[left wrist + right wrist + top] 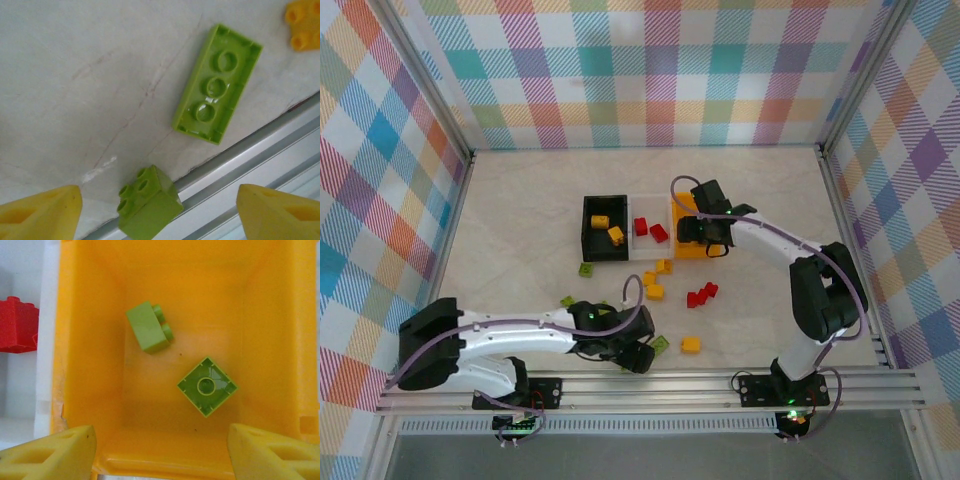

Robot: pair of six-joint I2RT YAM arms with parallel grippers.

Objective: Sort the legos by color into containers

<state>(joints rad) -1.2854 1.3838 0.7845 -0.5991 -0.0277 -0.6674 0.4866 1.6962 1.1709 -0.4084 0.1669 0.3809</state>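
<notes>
Left gripper (160, 212) jaws stand apart and empty, with a small green brick (149, 205) between the fingertips on the table (75, 75); a long green brick (218, 84) lies hollow side up beyond. Right gripper (162, 452) jaws are released above the orange bin (85, 340), which holds two green bricks (148, 330). Red bricks (659, 234) sit in the white bin (645, 250), yellow bricks (616, 236) in the black bin (588, 235)

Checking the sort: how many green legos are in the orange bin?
2 in the orange bin: a green lego on its side, nearer the white bin, and an upside-down green lego, apart. None looks hidden.
</notes>
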